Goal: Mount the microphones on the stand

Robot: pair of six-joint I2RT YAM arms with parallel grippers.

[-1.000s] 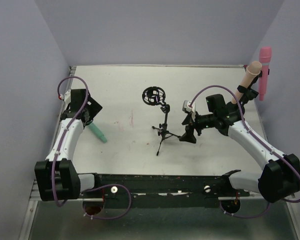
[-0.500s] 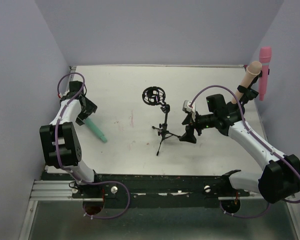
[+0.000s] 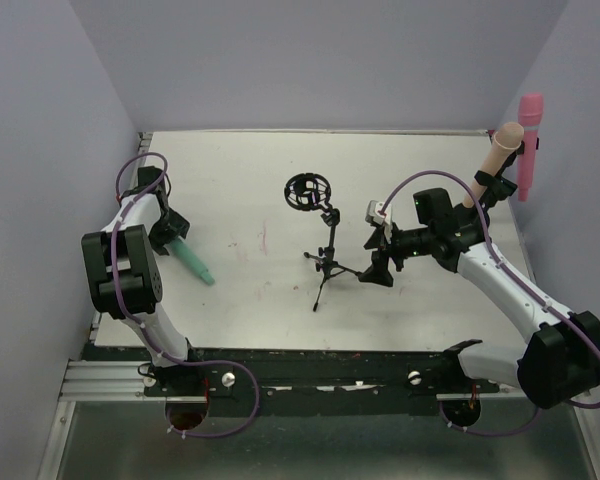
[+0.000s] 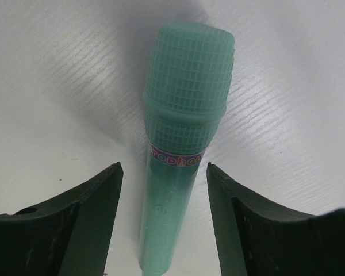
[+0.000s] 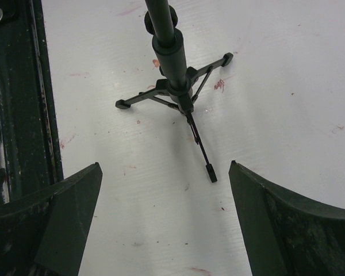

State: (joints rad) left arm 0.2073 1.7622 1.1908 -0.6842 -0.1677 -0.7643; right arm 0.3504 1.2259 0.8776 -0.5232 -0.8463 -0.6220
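Teal microphone (image 4: 184, 115) tail cropped, left gripper (image 4: 163, 178) spread astride it

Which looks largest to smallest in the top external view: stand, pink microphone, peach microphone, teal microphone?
The stand; then pink microphone and peach microphone, about alike; teal microphone smallest, its head hidden by the left gripper.

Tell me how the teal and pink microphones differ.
The teal microphone lies flat on the table; the pink microphone stands upright by the right wall. The teal one sits between the open fingers of the left hand; no hand is near the pink one. Both are slim with a wider head.
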